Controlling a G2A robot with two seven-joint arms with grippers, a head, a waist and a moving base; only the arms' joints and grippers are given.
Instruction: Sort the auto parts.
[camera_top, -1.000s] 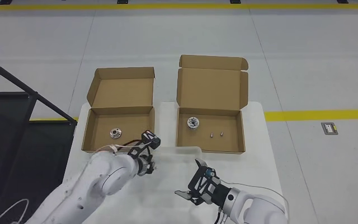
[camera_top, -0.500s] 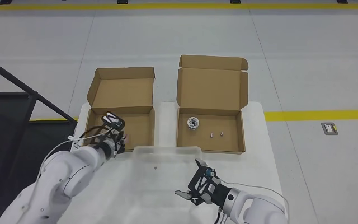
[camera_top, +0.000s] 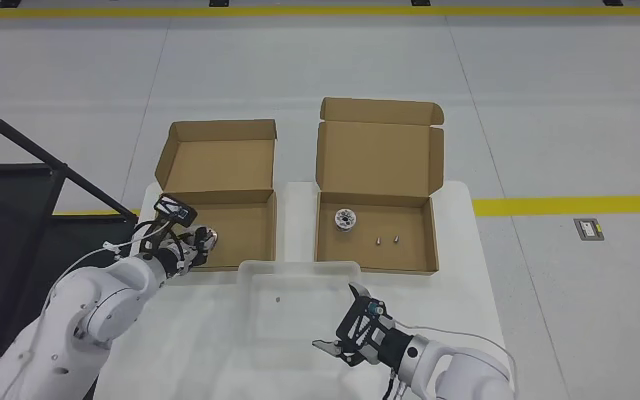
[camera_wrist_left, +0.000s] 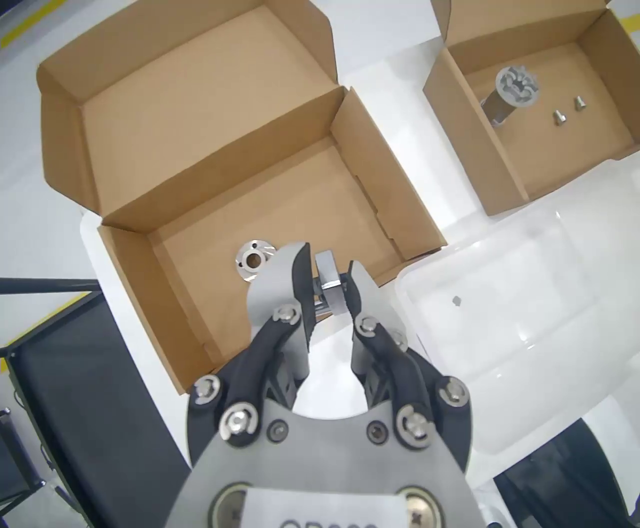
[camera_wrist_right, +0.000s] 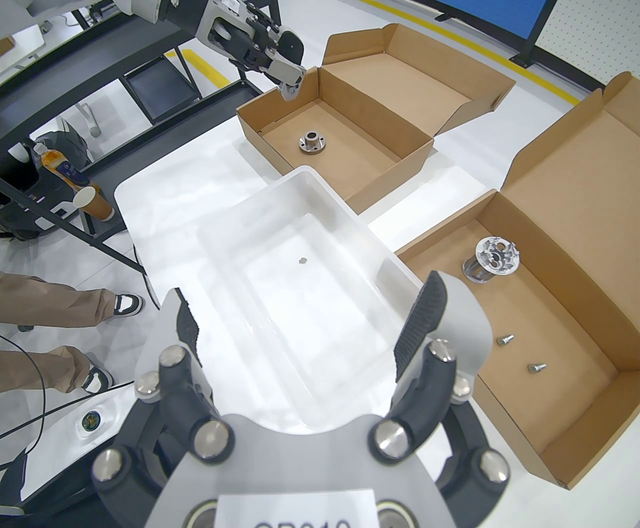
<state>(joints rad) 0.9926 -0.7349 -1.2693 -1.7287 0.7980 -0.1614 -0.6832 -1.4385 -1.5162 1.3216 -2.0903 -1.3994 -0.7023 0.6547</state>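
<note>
1. While the left hand is clenched on a small shiny metal part, it hangs raised above the left cardboard box, toward that box's left and near side.
2. The part sits between the two fingertips, a bright block with a short shaft running back toward the palm.
3. On the floor of the left box lies a flanged metal ring, flat and apart from the walls; the box lid is folded open away from the robot.
4. The right hand is released, its fingers spread wide with nothing between them, and it hangs over the near end of a white plastic tray.
5. A tiny dark speck lies on the tray floor; what it is cannot be told.
6. The tray stands on the white table, its far edge just beside the near walls of both boxes.
7. The right cardboard box, lid also open, holds a round slotted metal piece standing upright near its far left corner.
8. Two small screws lie close together on the same floor, well apart from the slotted piece.
</note>
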